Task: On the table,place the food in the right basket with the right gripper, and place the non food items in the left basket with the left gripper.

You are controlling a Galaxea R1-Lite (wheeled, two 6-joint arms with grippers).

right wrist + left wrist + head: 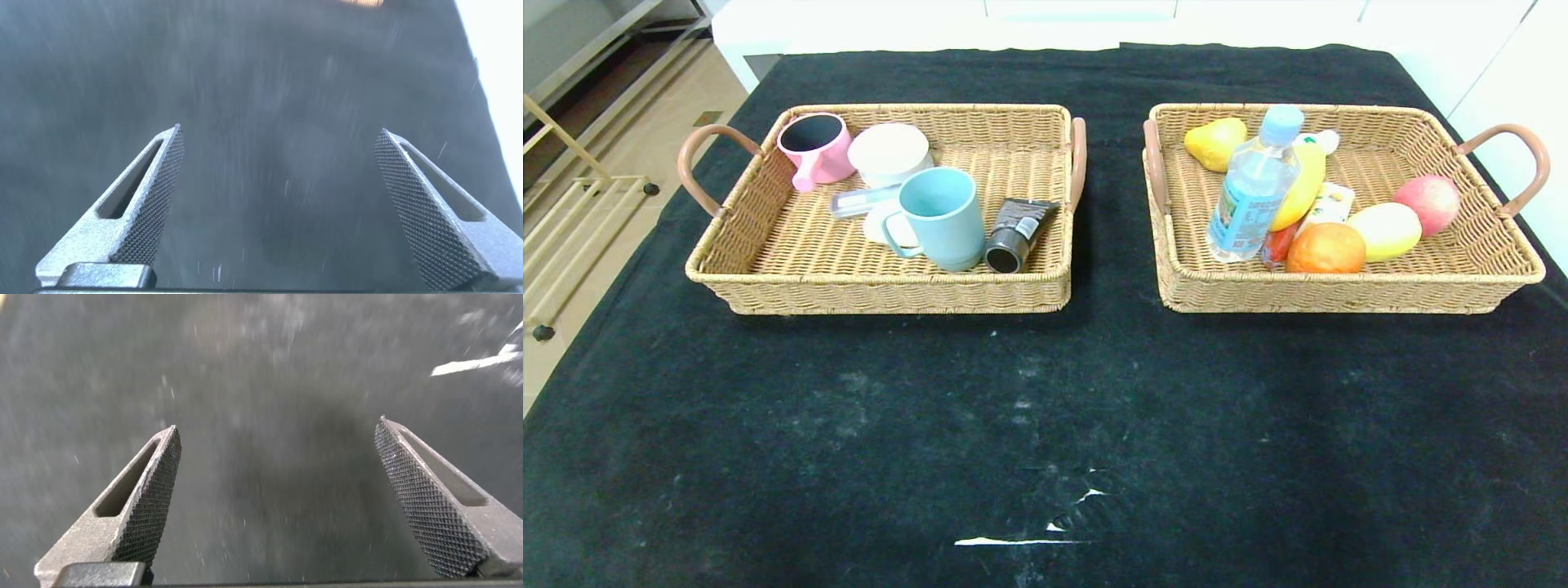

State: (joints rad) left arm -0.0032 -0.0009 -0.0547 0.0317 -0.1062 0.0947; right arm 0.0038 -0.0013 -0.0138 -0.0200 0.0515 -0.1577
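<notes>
Since the pale teal mug (943,216) and black squeeze tube (1018,234) lie in the tan wicker left basket (768,269), frame left, and the clear bottle (1252,189) in the right basket (1486,269), nothing lies loose; both the left gripper (278,502) and right gripper (278,208) hang released over bare black cloth, neither nearer any item

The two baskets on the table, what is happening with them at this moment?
Nothing is being handled. The left basket holds the teal mug and the black tube; the right basket holds the bottle, mango, carton and sausage. The left gripper and right gripper are open and empty above the black table.
</notes>
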